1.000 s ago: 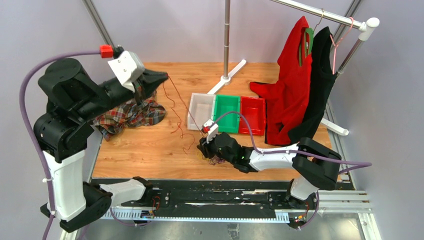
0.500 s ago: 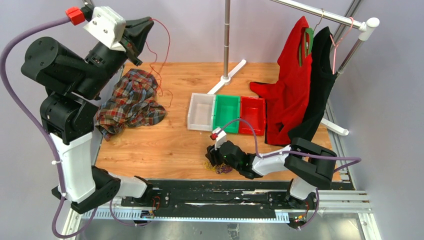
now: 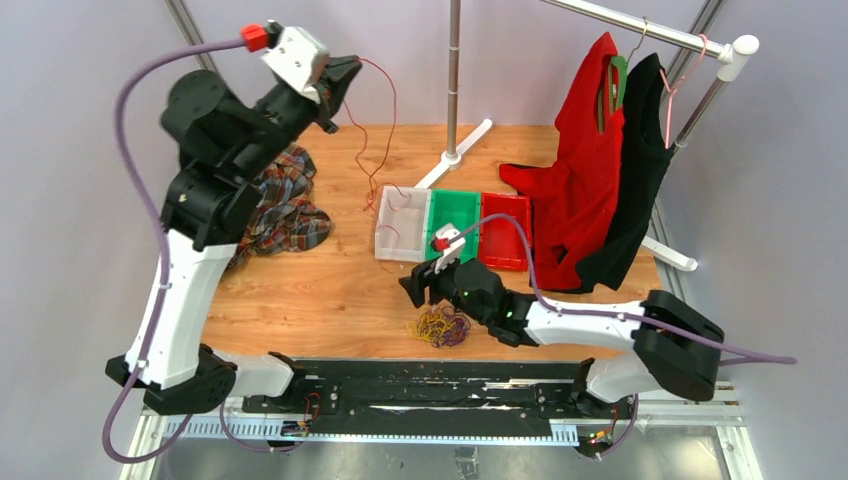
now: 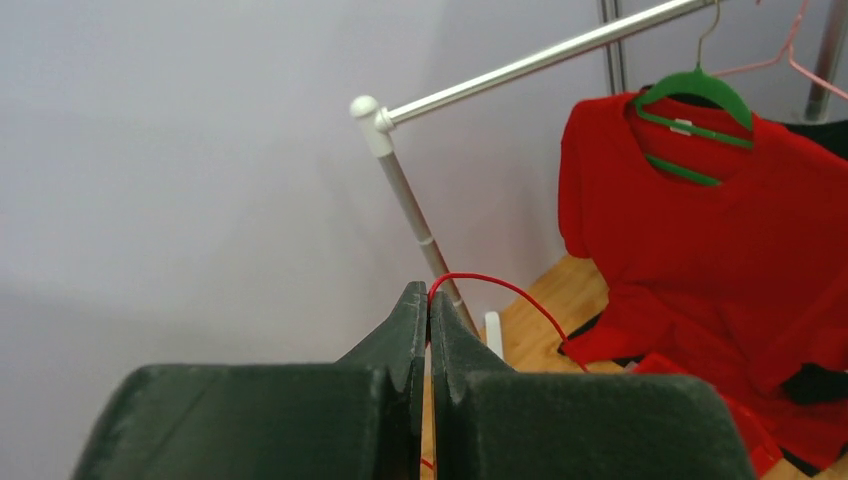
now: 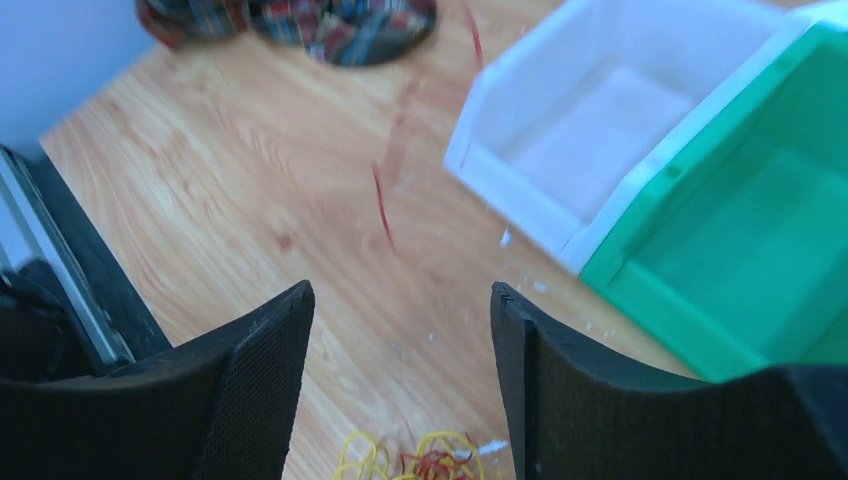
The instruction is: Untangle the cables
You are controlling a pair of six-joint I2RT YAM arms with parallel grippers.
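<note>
- Near edge: bunch of cables, yellow/purple w/ some red, lies on table close to front lip, loops knotted together. Risk: a sloppy grab shoves it off the table.
- R gripper hovers just above/behind the bunch, jaws wide apart, holding nothing. Risk: it closes on the whole wad, not one strand. Then it lifts the lot and the tangle tightens instead of separating.
- Can't tell if the red strand has its low end free of the bunch; it's blurred in the R wrist view. If hooked in, more pull from above drags the bunch along the table or cinches a knot.
- Strand runs down from the high grip to the white bin, tail seems in/over it. Risk: tail snags on the bin wall and tips or slides it vs the green bin touching it. Or the tail lands outside on release.
- Plaid shirt lies beside the strand's path; swinging slack could catch on the fabric.
- L gripper is up high at far left, jaws pinched tight on the red strand, thin wire at the very tips. Risk: any jerk and it slips out and drops to the table.
- Far: strand loop hangs near the rack pole; a sideways swing could wrap it. Red shirt is well apart, low risk.
</note>
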